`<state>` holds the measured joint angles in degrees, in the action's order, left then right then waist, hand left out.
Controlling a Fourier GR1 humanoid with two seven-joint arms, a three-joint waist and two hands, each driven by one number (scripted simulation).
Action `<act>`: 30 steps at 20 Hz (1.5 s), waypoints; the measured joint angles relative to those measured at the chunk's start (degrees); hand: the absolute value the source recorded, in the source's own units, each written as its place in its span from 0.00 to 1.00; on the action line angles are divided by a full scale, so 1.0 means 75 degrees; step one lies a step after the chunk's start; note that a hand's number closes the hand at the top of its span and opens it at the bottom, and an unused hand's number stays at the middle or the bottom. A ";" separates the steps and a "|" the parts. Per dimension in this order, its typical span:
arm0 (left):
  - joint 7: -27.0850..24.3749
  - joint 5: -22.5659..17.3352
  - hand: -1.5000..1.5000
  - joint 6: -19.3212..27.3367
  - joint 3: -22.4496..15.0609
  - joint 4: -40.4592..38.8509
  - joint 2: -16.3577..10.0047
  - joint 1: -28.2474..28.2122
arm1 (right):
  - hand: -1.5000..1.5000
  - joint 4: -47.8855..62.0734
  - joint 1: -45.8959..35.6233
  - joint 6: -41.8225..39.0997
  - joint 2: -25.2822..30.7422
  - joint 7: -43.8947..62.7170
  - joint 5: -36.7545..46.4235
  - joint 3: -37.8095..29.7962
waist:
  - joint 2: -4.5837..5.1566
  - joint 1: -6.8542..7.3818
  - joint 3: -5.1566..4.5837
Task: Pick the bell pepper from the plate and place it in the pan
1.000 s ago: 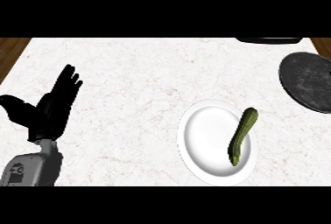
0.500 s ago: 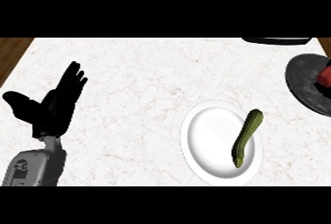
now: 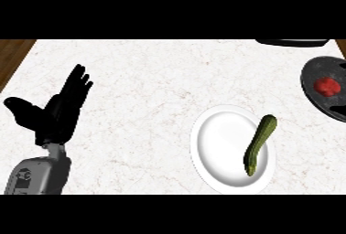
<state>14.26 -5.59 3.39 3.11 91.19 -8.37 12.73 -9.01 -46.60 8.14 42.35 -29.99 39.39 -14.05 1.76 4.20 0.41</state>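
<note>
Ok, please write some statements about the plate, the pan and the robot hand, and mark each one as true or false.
1. A zucchini lies on the white plate. True.
2. The red bell pepper is on the plate too. False: it lies in the dark pan at the right edge.
3. The left robot hand is open, fingers up, holding nothing. True.
4. The plate touches the pan. False: bare counter shows between them.
</note>
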 measured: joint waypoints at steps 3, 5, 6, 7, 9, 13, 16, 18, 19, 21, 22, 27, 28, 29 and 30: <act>-0.0053 -0.0011 0.50 -0.0019 0.0019 -0.0074 0.0008 0.0036 | 0.00 0.0090 -0.0054 -0.0252 0.0062 -0.0373 -0.0353 -0.0357 | 0.0002 -0.0052 0.0003; -0.0082 -0.0008 0.50 -0.0030 0.0009 -0.0034 0.0016 -0.0092 | 0.00 0.0156 0.0018 -0.0447 0.0125 -0.0680 -0.0715 -0.0715 | -0.0013 -0.0084 0.0007; -0.0070 -0.0002 0.50 0.0001 0.0012 -0.0026 0.0036 -0.0102 | 0.00 0.0192 0.0041 -0.0638 0.0218 -0.0821 -0.0892 -0.0888 | -0.0020 -0.0113 0.0008; -0.0107 -0.0004 0.50 -0.0025 0.0023 -0.0041 0.0018 -0.0132 | 0.00 0.0232 0.0020 -0.0839 0.0308 -0.0893 -0.1075 -0.1068 | -0.0021 -0.0123 0.0009; -0.0132 -0.0015 0.50 -0.0023 0.0069 -0.0072 0.0003 -0.0166 | 0.00 0.0334 0.0010 -0.1339 0.0557 -0.1012 -0.1434 -0.1420 | -0.0023 -0.0155 0.0010; -0.0049 -0.0017 0.50 0.0020 0.0122 -0.0009 -0.0033 -0.0148 | 0.00 0.0570 0.0197 -0.2500 0.1104 -0.1242 -0.2089 -0.2054 | -0.0042 -0.0237 0.0015; -0.0091 -0.0050 0.50 -0.0002 0.0184 -0.0004 -0.0061 -0.0220 | 0.00 0.0683 0.0499 -0.3372 0.1493 -0.1526 -0.2464 -0.2412 | -0.0051 -0.0287 0.0018; -0.0085 -0.0111 0.50 -0.0043 0.0234 0.0023 -0.0092 -0.0266 | 0.00 0.0748 0.0705 -0.4000 0.1787 -0.1634 -0.2672 -0.2605 | -0.0058 -0.0318 0.0024; -0.0071 -0.0112 0.50 -0.0029 0.0231 0.0054 -0.0079 -0.0268 | 0.00 0.0755 0.0792 -0.4218 0.1910 -0.1611 -0.2746 -0.2672 | -0.0060 -0.0327 0.0027; -0.0108 -0.0138 0.50 -0.0059 0.0265 0.0036 -0.0097 -0.0298 | 0.00 0.0731 0.0973 -0.4543 0.2055 -0.1551 -0.2857 -0.2762 | -0.0060 -0.0341 0.0029; -0.0145 -0.0139 0.50 -0.0058 0.0270 0.0010 -0.0083 -0.0313 | 0.00 0.0687 0.1112 -0.4631 0.2093 -0.1576 -0.2887 -0.2782 | -0.0060 -0.0359 0.0031; -0.0111 -0.0194 0.50 -0.0081 0.0362 -0.0019 -0.0146 -0.0236 | 0.00 0.0441 0.1607 -0.4861 0.2290 -0.1547 -0.3057 -0.2898 | -0.0074 -0.0389 0.0037; -0.0132 -0.0200 0.50 -0.0114 0.0352 -0.0007 -0.0149 -0.0302 | 0.00 0.0388 0.1712 -0.4869 0.2315 -0.1561 -0.3079 -0.2910 | -0.0078 -0.0381 0.0037; -0.0112 -0.0215 0.50 -0.0129 0.0387 -0.0031 -0.0188 -0.0274 | 0.00 0.0336 0.1810 -0.4875 0.2312 -0.1580 -0.3093 -0.2912 | -0.0079 -0.0388 0.0037; -0.0111 -0.0215 0.50 -0.0134 0.0376 -0.0011 -0.0180 -0.0291 | 0.00 0.0301 0.1886 -0.4886 0.2344 -0.1556 -0.3109 -0.2919 | -0.0079 -0.0375 0.0040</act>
